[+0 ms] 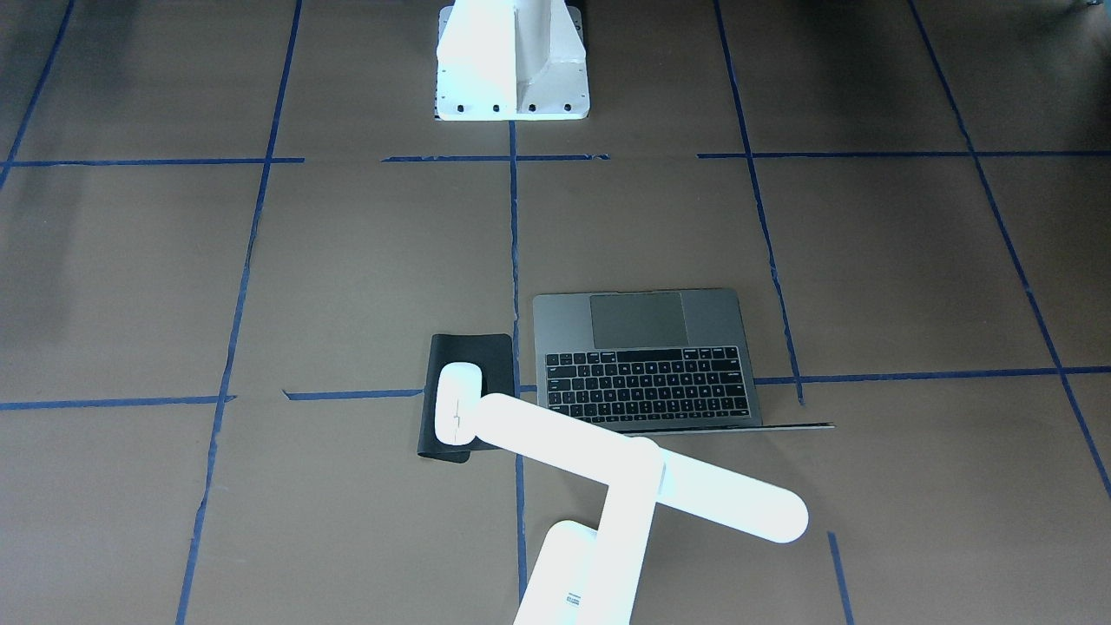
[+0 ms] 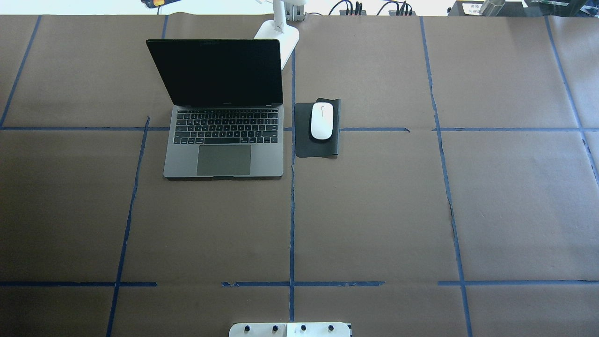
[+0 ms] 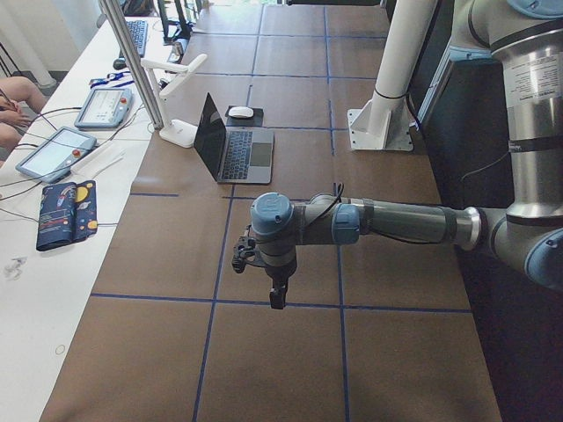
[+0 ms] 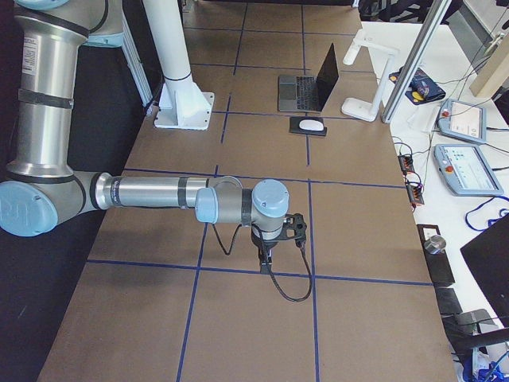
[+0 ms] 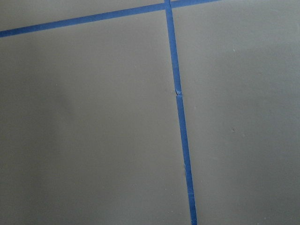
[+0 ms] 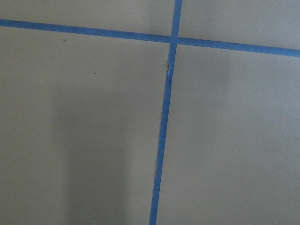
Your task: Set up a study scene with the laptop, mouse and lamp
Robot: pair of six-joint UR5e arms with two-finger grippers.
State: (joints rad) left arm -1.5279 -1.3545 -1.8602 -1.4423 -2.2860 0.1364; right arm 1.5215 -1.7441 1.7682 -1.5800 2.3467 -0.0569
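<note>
Jaws: only the side views show them, so I cannot tell whether either pair is open, but both are holding nothing.
Front-facing view: lamp [image 1: 642,486] head slants across, one end over the mouse [image 1: 458,404] on its black mat [image 1: 434,434], with the laptop [image 1: 647,360] just beside.
Overhead view: laptop open left of the centre tape, mouse just right of it, its long axis pointing away from the robot.
Left side view: left arm [image 3: 387,224] hangs over bare bench [image 3: 281,360], well apart from the trio.
Right side view: right arm [image 4: 151,193] likewise.
Wrist views: bench paper and blue tape [image 5: 180,122] only.
Judgement: the scene looks set. The left arm is nearer the laptop, the right nearer the mouse.
</note>
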